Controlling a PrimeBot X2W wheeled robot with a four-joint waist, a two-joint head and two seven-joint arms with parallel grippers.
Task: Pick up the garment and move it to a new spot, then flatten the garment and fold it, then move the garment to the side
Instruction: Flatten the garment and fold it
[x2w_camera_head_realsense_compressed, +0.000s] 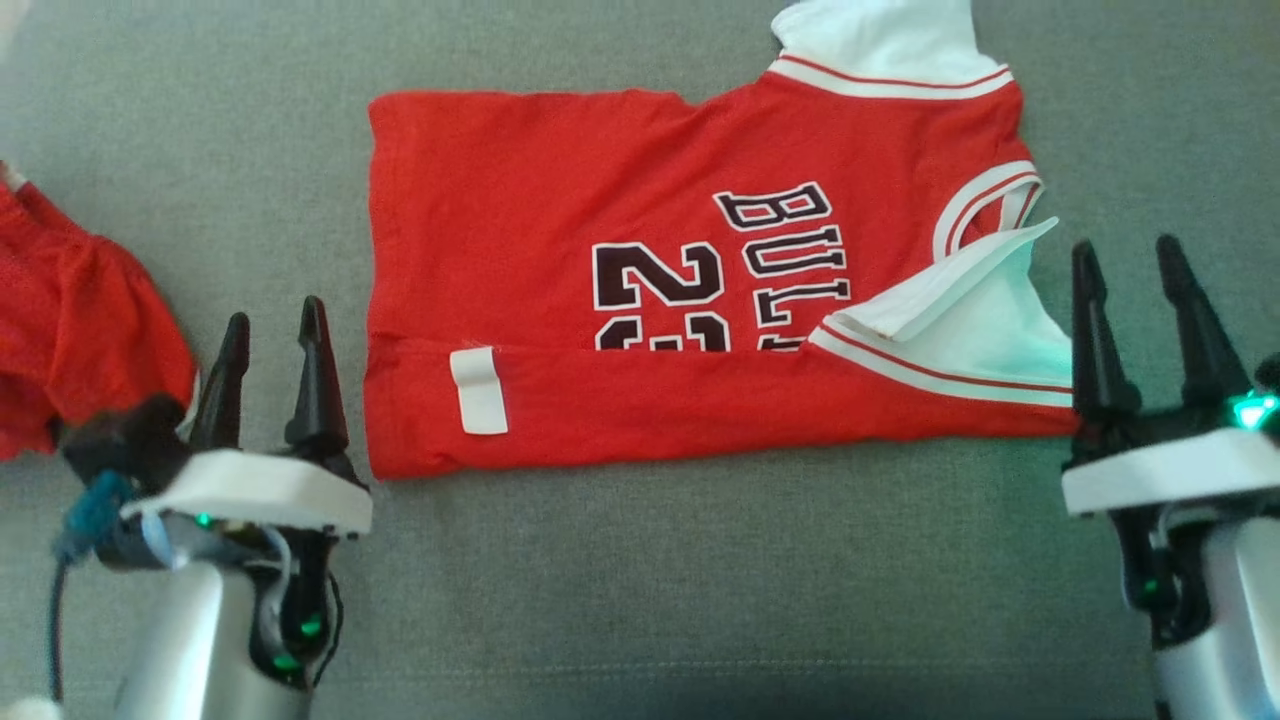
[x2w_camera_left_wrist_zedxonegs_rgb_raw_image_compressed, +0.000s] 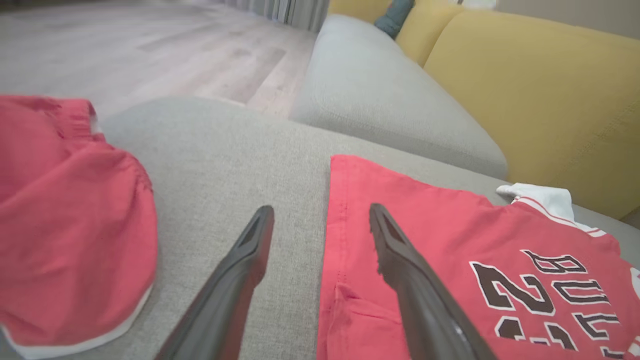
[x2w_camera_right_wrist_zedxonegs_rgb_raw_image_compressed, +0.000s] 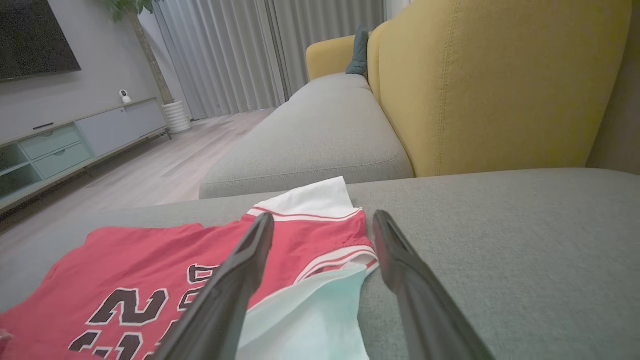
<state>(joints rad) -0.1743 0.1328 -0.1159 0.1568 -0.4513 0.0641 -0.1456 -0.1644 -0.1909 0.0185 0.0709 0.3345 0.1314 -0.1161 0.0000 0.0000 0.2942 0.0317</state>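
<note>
The garment (x2w_camera_head_realsense_compressed: 650, 290) is a red basketball jersey with white sleeves, black lettering and a white tag. It lies on the grey sofa seat with its near long edge folded up over the numbers. My left gripper (x2w_camera_head_realsense_compressed: 275, 325) stands open beside the jersey's lower left corner with nothing between its fingers. At the jersey's right end my right gripper (x2w_camera_head_realsense_compressed: 1130, 262) is open and empty, beside the white sleeve (x2w_camera_head_realsense_compressed: 990, 300). In the left wrist view the jersey's (x2w_camera_left_wrist_zedxonegs_rgb_raw_image_compressed: 450, 250) hem shows just left of the right finger (x2w_camera_left_wrist_zedxonegs_rgb_raw_image_compressed: 400, 255). In the right wrist view the jersey (x2w_camera_right_wrist_zedxonegs_rgb_raw_image_compressed: 165, 270) lies ahead and to the left.
Another red garment (x2w_camera_head_realsense_compressed: 70, 320) lies bunched at the far left, close to my left gripper, and is also in the left wrist view (x2w_camera_left_wrist_zedxonegs_rgb_raw_image_compressed: 65, 225). The yellow sofa back (x2w_camera_right_wrist_zedxonegs_rgb_raw_image_compressed: 490, 85) rises behind the grey seat (x2w_camera_head_realsense_compressed: 700, 580). Wooden floor (x2w_camera_left_wrist_zedxonegs_rgb_raw_image_compressed: 150, 50) lies past the seat's edge.
</note>
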